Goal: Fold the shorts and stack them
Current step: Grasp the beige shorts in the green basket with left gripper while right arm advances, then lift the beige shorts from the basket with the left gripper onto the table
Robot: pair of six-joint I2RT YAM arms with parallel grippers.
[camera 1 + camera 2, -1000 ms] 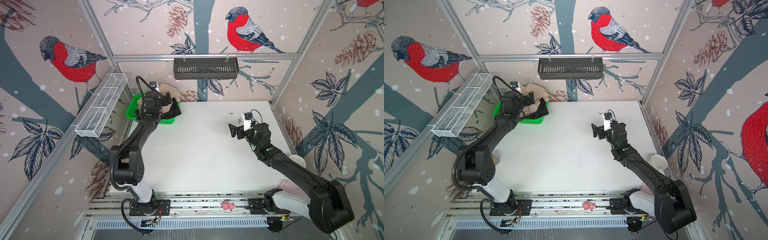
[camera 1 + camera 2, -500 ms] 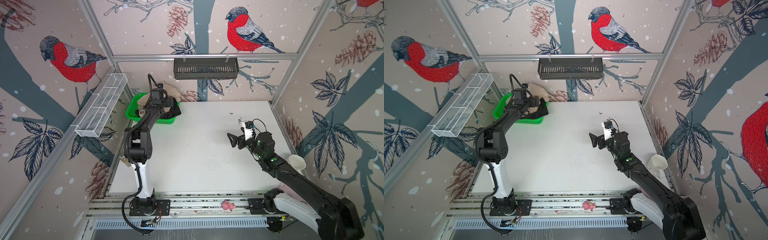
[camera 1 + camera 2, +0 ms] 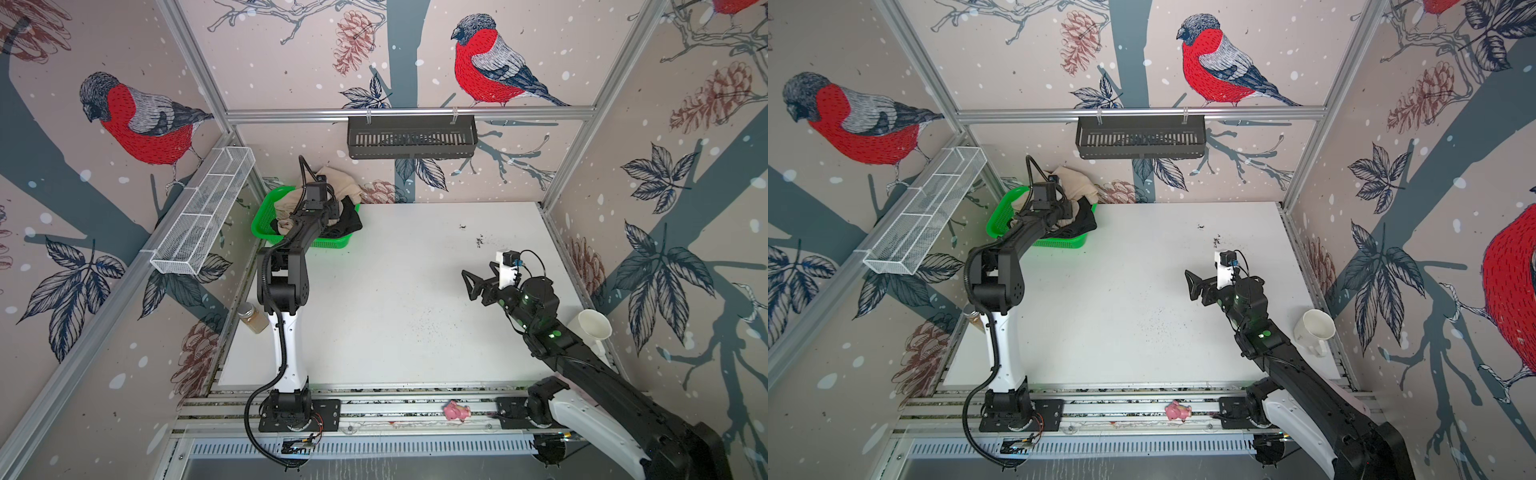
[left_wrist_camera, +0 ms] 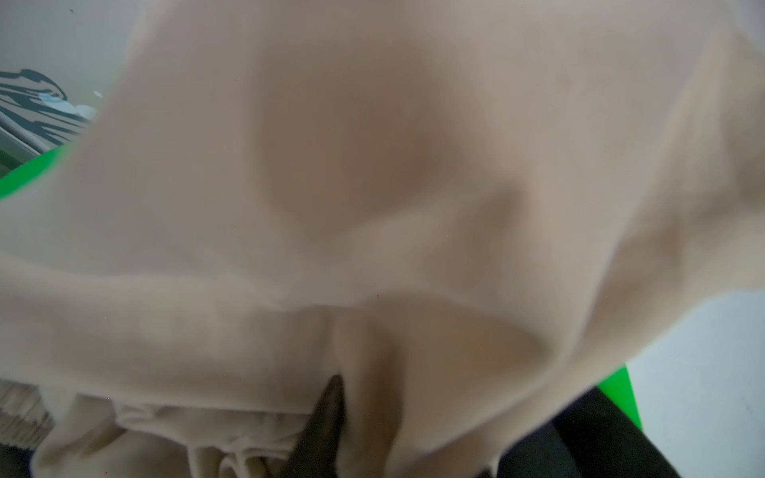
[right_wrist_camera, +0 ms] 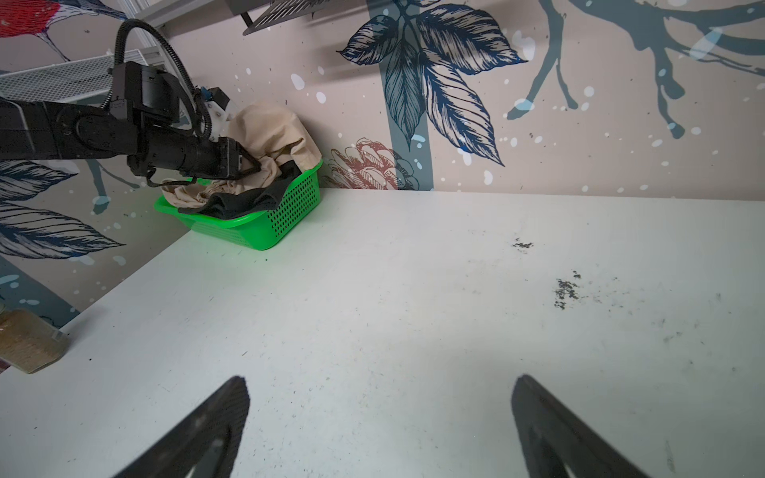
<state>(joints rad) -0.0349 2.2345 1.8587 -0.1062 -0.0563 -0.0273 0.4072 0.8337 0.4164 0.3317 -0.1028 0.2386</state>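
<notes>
Pinching beige shorts (image 5: 269,128) with left jaws in green basket (image 5: 294,207), likely to haul onto worktop (image 5: 372,310); right jaws spread, empty, ready.

Crumpled beige cloth shorts (image 3: 338,187) sit heaped in the green plastic basket (image 3: 328,242), 11 o'clock on the table (image 3: 395,311). Soft black fabric shorts (image 3: 351,220) droop over its 3 o'clock rim.

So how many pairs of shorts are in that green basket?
2. The beige shorts are heaped high in the green basket, against the back wall; the black shorts spill over its table-side edge. More could be hidden underneath.
</notes>
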